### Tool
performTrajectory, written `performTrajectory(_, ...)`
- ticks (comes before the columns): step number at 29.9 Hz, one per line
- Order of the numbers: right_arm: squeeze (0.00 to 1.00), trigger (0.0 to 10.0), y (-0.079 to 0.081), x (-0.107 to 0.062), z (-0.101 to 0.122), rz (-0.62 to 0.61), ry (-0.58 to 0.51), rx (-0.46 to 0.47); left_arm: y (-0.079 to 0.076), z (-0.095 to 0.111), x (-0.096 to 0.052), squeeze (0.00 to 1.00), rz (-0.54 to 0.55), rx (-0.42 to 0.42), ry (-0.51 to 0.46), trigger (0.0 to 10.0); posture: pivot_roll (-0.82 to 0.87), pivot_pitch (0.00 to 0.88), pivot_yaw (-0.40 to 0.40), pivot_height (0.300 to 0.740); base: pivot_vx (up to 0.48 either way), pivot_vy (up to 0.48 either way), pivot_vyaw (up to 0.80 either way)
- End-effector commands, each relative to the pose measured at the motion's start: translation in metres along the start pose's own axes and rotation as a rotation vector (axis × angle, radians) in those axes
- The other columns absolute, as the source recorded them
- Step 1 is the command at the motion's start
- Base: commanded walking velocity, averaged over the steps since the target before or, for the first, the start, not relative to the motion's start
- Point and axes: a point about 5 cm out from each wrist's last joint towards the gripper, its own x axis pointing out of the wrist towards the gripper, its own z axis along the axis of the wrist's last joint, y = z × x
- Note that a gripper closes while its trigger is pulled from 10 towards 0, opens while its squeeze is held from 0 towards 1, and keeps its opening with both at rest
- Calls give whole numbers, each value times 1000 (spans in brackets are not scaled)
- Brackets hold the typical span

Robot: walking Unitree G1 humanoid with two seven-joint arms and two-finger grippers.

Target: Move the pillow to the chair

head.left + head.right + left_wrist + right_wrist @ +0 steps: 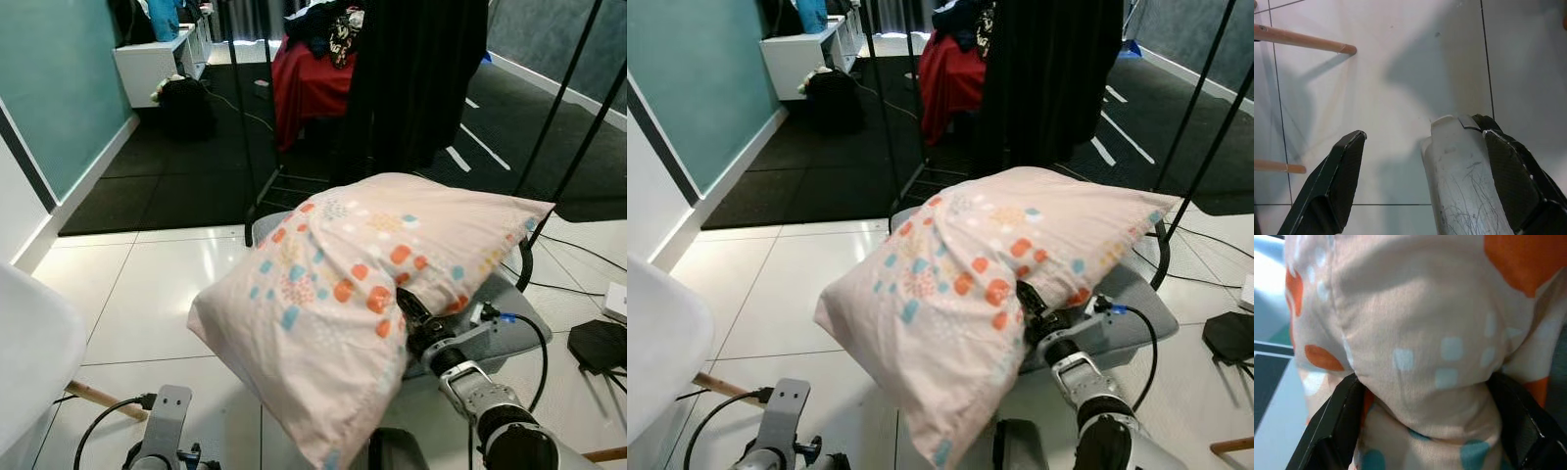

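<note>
Pillow (pixel 362 294) pinched in right gripper (pixel 1425 396), held up over the grey chair (pixel 509 328), not yet released; left gripper (pixel 1415 161) hangs spread, idle, near the floor.

No words, labels, brand marks, numbers or signs can be read anywhere in these views. The pillow (pixel 362 294) at the centre of the frame carries only a printed pattern of orange, teal and pale blue spots and squares, with no lettering on it.
</note>
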Motion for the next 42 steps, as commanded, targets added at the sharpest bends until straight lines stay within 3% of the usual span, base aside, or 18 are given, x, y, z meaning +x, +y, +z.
performTrajectory(1, 0, 10000, 10, 9, -6, 47, 37, 6, 7, -5, -1, 0, 15, 14, 11, 10000, -4, 77, 21, 511, 0, 0, 0)
performTrajectory(10, 0, 10000, 32, 24, -9, 123, 78, -32, 7, -4, -1, 0, 14, 14, 11, 10000, -9, 75, 18, 511, 0, 0, 0)
performTrajectory(11, 0, 4275, 34, 26, -8, 125, 78, -40, 7, -4, -1, 0, 14, 14, 11, 10000, -10, 74, 17, 511, 0, 0, 0)
performTrajectory(12, 0, 0, 37, 28, -7, 137, 75, -49, 7, -4, -1, 0, 14, 14, 10, 10000, -11, 73, 16, 511, 0, 0, 0)
performTrajectory(17, 0, 0, 45, 32, -3, 169, 72, -75, 6, -3, -1, 0, 14, 11, 8, 10000, -17, 67, 14, 511, 0, 0, 0)
performTrajectory(28, 0, 0, 48, 33, 3, 184, 60, -97, 5, -1, 0, 0, 10, 12, 7, 10000, -30, 53, 12, 511, 0, 0, 0)
performTrajectory(34, 0, 0, 54, 37, 9, 177, 37, -157, 4, 0, 0, 0, 11, 10, 6, 10000, -41, 39, 5, 511, 0, 0, 0)
performTrajectory(37, 0, 0, 82, 50, 19, 268, 26, -279, 2, 1, 0, 0, 15, 6, 4, 10000, -56, 24, -3, 511, 0, 0, 0)
performTrajectory(38, 0, 0, 82, 50, 19, 268, 26, -279, 2, 1, 0, 0, 15, 6, 4, 10000, -56, 24, -3, 511, 0, 0, 0)
performTrajectory(42, 0, 0, 107, 58, 29, 365, 2, -310, 0, 3, 1, 0, 15, 5, 2, 10000, -66, 15, -11, 526, 0, 0, 0)
